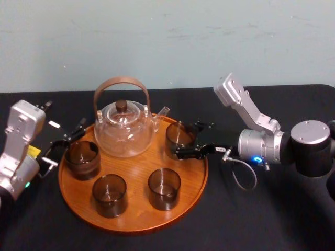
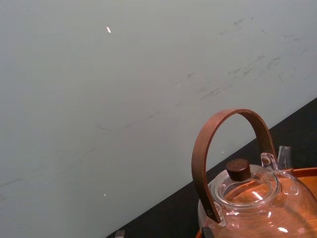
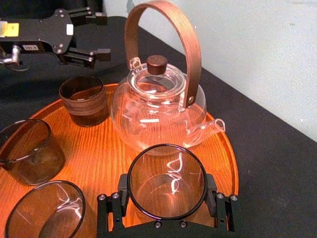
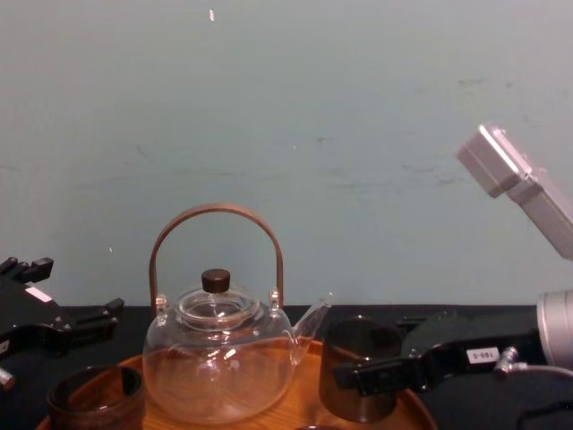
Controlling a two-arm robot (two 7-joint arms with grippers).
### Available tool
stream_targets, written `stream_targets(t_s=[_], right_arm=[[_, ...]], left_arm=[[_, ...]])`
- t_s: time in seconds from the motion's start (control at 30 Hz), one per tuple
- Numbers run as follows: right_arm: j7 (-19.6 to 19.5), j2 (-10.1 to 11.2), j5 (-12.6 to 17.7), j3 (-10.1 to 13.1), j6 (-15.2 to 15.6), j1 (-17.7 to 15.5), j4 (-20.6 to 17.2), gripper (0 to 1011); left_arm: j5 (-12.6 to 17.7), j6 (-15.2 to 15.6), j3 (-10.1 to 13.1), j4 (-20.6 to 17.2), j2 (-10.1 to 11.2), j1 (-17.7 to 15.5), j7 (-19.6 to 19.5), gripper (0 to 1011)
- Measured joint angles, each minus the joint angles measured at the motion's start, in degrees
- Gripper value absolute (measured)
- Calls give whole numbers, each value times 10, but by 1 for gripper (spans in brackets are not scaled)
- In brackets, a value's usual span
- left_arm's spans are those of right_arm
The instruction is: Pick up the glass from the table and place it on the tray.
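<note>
Gripping with the right claw (image 3: 167,193), with black fingers (image 3: 112,208) pressed to opposite sides of the glass (image 3: 167,181). Holding it upright, mouth up, over the back right part of the tray (image 1: 131,227), just inside the rim. Cannot tell whether resting on the wood or hanging just above it. Sitting just beside the spout of the teapot (image 1: 125,125), to the spout's right, near but apart. Reaching in from the right across the black worktop (image 1: 261,219), with the glass straight ahead of the wrist and the teapot close beyond it. Probably little more to do than lower, let go and back out to the right. Worth avoiding any push forward, toward the spout.

Off the tray's left edge, the left claw (image 1: 65,146), spread wide with nothing between its fingers. Well apart from the held glass, so plainly the farther arm.

As for the glass: smoky, thin-walled, round and straight-sided, likely slippery and easy to crack under a hard squeeze. As for the teapot: clear, bulbous, with a bent wooden hoop handle and a dark knob on the lid. As for the tray: round, orange-brown, strongly grained, with a low raised rim. On it besides, three more glasses (image 1: 164,188), spaced apart along the left and front.
</note>
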Motion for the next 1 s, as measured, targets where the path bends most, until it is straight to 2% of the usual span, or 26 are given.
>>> stream_targets(t_s=[1.0], right_arm=[[3, -16, -12, -1, 4, 1, 34, 903]], left_arm=[[0, 0, 0, 0, 0, 0, 0, 1001]])
